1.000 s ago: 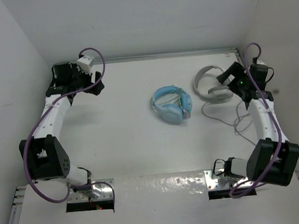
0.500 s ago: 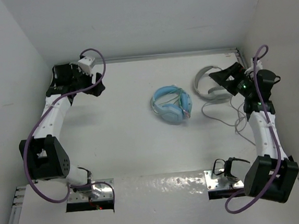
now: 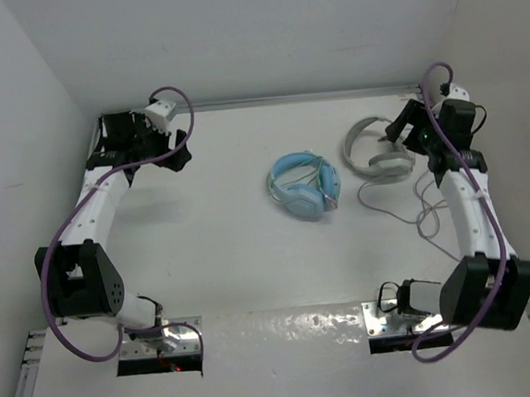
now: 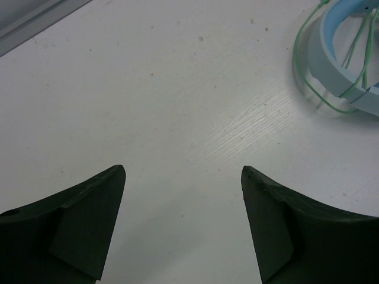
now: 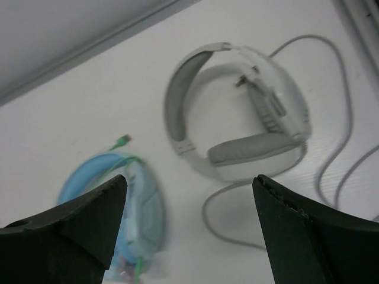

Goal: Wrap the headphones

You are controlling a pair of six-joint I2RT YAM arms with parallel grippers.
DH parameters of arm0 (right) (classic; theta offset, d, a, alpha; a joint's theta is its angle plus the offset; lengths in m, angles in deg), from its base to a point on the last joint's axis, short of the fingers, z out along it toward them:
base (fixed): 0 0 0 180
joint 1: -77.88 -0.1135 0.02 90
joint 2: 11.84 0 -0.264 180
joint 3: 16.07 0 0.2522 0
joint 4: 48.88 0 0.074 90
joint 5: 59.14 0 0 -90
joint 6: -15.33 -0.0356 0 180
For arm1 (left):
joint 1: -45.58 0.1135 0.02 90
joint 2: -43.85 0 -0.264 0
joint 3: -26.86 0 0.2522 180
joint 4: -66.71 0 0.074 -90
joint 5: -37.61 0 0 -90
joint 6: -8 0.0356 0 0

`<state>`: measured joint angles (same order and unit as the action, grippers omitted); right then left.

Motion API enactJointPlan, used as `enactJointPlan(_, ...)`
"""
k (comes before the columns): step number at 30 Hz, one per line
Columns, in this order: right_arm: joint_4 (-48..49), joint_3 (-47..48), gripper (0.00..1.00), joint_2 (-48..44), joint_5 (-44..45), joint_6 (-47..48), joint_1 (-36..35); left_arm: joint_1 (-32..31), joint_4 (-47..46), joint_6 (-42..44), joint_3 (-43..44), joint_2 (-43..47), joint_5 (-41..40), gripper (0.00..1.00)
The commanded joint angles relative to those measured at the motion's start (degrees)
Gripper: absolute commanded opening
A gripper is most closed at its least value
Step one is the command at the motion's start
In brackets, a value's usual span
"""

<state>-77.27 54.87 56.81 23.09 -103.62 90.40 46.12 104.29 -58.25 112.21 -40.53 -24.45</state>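
The white and light-grey headphones (image 3: 374, 155) lie flat at the far right of the table, their thin grey cable (image 3: 405, 207) trailing loose toward the near side. In the right wrist view the headphones (image 5: 249, 133) lie below and ahead of my right gripper (image 5: 189, 180), whose fingers stand wide apart with nothing between them. Seen from above, that right gripper (image 3: 400, 131) hovers at the headphones' right edge. My left gripper (image 3: 180, 147) is at the far left, away from them. In the left wrist view the left gripper (image 4: 183, 171) is open over bare table.
Light blue headphones (image 3: 303, 186) with a green cable (image 4: 311, 83) lie at the table's middle. White walls close in the left, back and right sides. A metal strip (image 3: 303, 97) runs along the back edge.
The right arm has swung and lifted beside the white headphones, its gripper shifting slightly back. The left gripper has shifted slightly to the right at the far left.
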Motion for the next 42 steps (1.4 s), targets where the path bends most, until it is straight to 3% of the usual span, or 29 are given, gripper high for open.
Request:
enactJointPlan(1, 1.0, 4.1, 0.85, 7.4, 5.6, 11.2, -0.2, -1.7, -0.2, 0.4, 2.2, 1.2, -0.4, 0.77)
enactJointPlan(3, 4.2, 4.9, 0.99, 12.7, 6.0, 17.4, -0.4, -2.2, -0.1, 0.5, 2.0, 1.2, -1.2, 0.77)
enactJointPlan(9, 3.6, 16.9, 0.99, 30.5, 7.0, 30.9, -0.4, -3.2, 0.8, 0.8, 2.0, 1.1, -3.1, 0.77)
enactJointPlan(14, 5.1, 23.0, 0.99, 38.5, 12.0, 32.7, -2.3, -4.0, 1.3, 0.6, 1.9, 0.6, -4.8, 0.77)
enactJointPlan(19, -6.5, 33.8, 0.93, 48.6, 17.6, 27.1, -2.6, -4.2, 1.4, 0.3, 1.6, 0.4, -5.7, 0.77)
enactJointPlan(22, -6.1, 31.2, 0.88, 49.4, 18.1, 26.3, -2.6, -4.4, 1.5, 0.2, 1.7, 0.4, -5.8, 0.77)
enactJointPlan(25, 0.3, 21.8, 0.72, 46.6, 18.2, 25.8, -2.7, -4.6, 1.7, 0.3, 2.1, 0.4, -6.1, 0.77)
enactJointPlan(26, 1.3, 20.9, 0.60, 46.1, 18.5, 25.8, -2.7, -4.7, 1.8, 0.4, 2.2, 0.2, -6.1, 0.77)
enactJointPlan(28, 1.3, 19.9, 0.50, 45.2, 19.8, 25.8, -2.7, -4.8, 1.9, 0.5, 2.3, 0.2, -6.2, 0.77)
enactJointPlan(29, 1.5, 19.5, 0.30, 44.1, 20.0, 25.8, -2.7, -4.8, 2.0, 0.5, 2.3, 0.2, -6.2, 0.77)
enactJointPlan(32, 3.7, 17.2, 0.03, 40.4, 20.2, 25.7, -2.7, -5.1, 2.2, 0.5, 2.2, 0.3, -5.8, 0.76)
enactJointPlan(37, 7.0, 12.3, 0.00, 31.7, 24.8, 25.7, -3.5, -5.5, 2.5, 0.7, 2.4, 0.4, -5.4, 0.76)
enactJointPlan(42, 9.2, 7.9, 0.00, 15.7, 29.9, 22.9, -7.0, -6.9, 3.4, 0.9, 3.6, 0.7, -5.0, 0.75)
